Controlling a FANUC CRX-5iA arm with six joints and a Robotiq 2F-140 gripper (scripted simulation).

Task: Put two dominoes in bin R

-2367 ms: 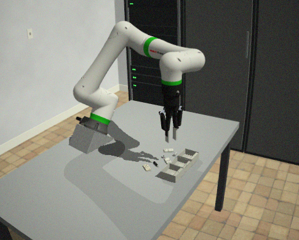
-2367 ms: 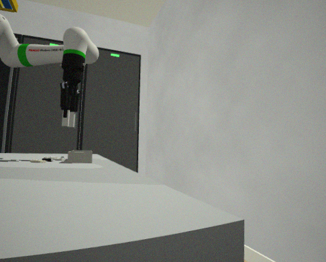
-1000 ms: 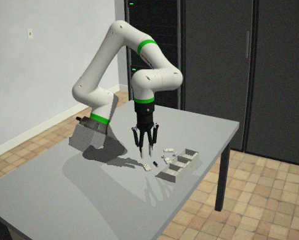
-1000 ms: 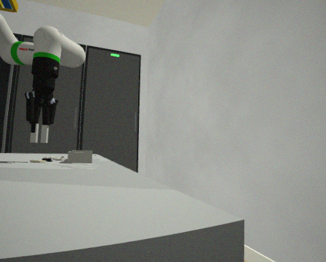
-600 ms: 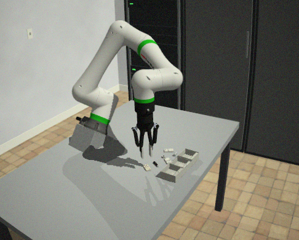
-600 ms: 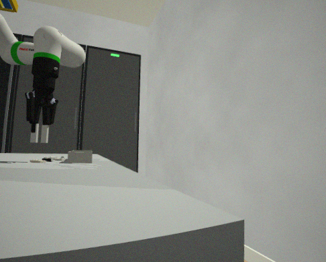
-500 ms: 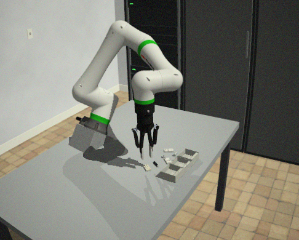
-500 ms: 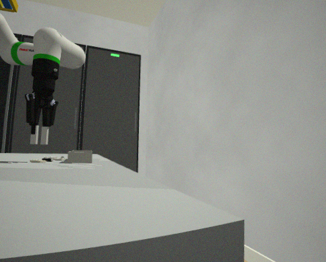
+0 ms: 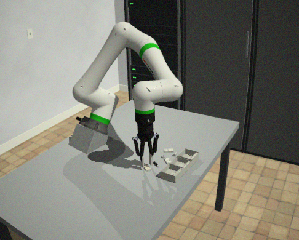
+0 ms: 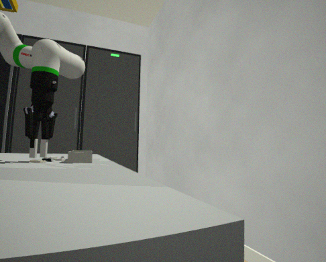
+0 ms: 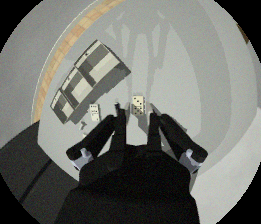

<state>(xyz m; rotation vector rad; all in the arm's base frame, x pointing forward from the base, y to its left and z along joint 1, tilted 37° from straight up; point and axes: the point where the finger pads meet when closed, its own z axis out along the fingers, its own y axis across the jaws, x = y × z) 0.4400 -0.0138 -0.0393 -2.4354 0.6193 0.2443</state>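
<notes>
A cream domino lies flat on the grey table; in the wrist view it shows between my fingertips. My gripper points straight down just above it, partly open with a narrow gap, and holds nothing. It also shows in the exterior view, low over the table. A black domino lies just to the right. More white dominoes lie toward the bins. The grey row of three bins stands right of them and shows in the wrist view. I cannot read any bin's letter.
The table's right edge runs close behind the bins. The robot base stands at the left of the table. Dark cabinets stand behind the table.
</notes>
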